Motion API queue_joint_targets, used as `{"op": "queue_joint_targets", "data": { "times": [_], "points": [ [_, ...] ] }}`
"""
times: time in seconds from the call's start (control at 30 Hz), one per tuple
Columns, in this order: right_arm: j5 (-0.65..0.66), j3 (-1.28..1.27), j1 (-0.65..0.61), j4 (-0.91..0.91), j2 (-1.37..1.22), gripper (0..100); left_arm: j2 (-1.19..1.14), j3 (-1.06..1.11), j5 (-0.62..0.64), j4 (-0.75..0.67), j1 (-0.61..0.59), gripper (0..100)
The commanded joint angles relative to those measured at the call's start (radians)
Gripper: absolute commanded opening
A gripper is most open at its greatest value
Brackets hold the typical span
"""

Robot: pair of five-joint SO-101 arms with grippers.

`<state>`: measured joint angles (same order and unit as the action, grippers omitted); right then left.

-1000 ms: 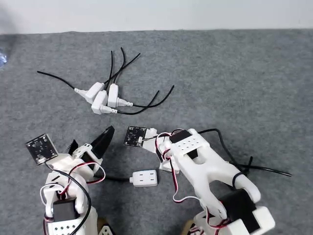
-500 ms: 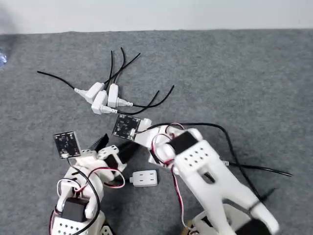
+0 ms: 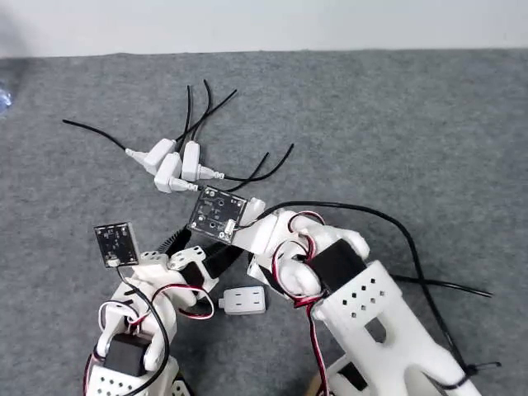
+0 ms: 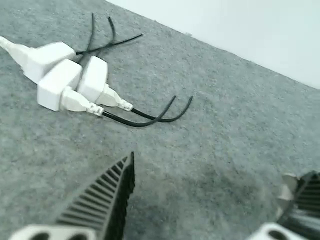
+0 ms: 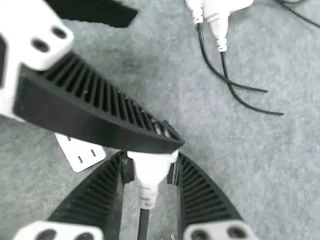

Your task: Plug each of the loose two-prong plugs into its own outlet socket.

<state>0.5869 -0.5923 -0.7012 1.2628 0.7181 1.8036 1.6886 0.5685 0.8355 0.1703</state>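
Grey carpet (image 3: 396, 124), short and felt-like, is covering the whole table. Over it the right gripper (image 5: 150, 167) is pinching a white plug (image 5: 149, 175). Its ribbed black fingers (image 5: 95, 200) are pressing on the two flat sides of the body, and the black cord is running back between them toward the wrist. One ribbed finger (image 5: 100, 110) of the left gripper (image 4: 215, 172) is crossing just in front of this plug. The left fingers are standing wide apart and holding nothing.

Near, between the two arms, the white outlet strip (image 3: 244, 300) is lying flat with its slots up. Far and to the left, three white outlet blocks with plugs (image 3: 175, 165) in them are lying together, touching, with thin black cords curling away.

I am judging the plug to be light, hard, smooth plastic, so it may be slipping or turning in the grip. The flat sides of the body are the good place for holding, not the soft cord, which is bending and pulling.
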Motion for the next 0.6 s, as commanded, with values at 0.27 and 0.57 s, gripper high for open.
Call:
{"op": "queue_joint_targets", "data": {
  "times": [0.27, 0.57],
  "points": [
    [0.002, 0.123, -0.051, 0.048, 0.124, 0.9, 0.008, -0.015, 0.005, -0.020, -0.002, 46],
    [0.003, 0.124, -0.001, 0.041, 0.173, 0.9, 0.008, -0.013, 0.003, -0.020, -0.002, 46]
  ]
}}
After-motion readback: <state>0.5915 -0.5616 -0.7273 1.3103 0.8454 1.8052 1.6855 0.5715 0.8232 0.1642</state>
